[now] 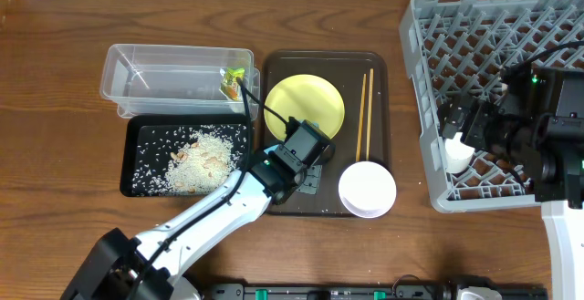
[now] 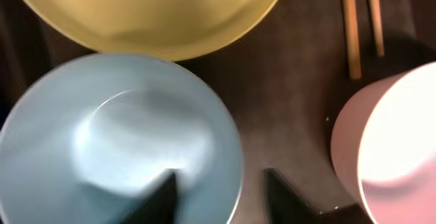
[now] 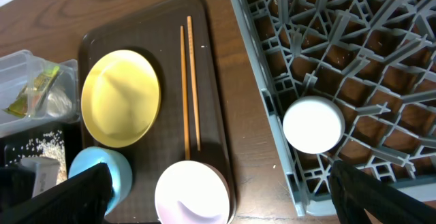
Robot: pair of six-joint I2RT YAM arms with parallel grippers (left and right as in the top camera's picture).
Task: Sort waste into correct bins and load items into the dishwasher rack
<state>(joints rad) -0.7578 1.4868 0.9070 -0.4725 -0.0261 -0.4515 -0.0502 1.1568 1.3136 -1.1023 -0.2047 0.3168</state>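
My left gripper (image 1: 308, 165) is low over the dark brown serving tray (image 1: 274, 90). It is open and its fingers (image 2: 225, 193) straddle the right rim of the light blue bowl (image 2: 122, 135), one inside and one outside. The yellow-green plate (image 1: 304, 107), chopsticks (image 1: 367, 113) and white bowl (image 1: 367, 189) lie on the same tray. My right gripper (image 1: 464, 129) is open and empty (image 3: 219, 171) over the grey dishwasher rack (image 1: 511, 26). The small white cup (image 3: 313, 124) stands in the rack's near-left corner. The wrapper (image 1: 234, 81) lies in the clear tub (image 1: 164, 77). Rice (image 1: 196, 159) lies in the black tray (image 1: 137, 154).
The rack's near-left edge (image 3: 269, 115) sits close to the serving tray's right side. Bare wooden table (image 1: 55, 108) lies to the left of the tub and black tray. The white bowl (image 2: 392, 135) is just right of my left gripper's fingers.
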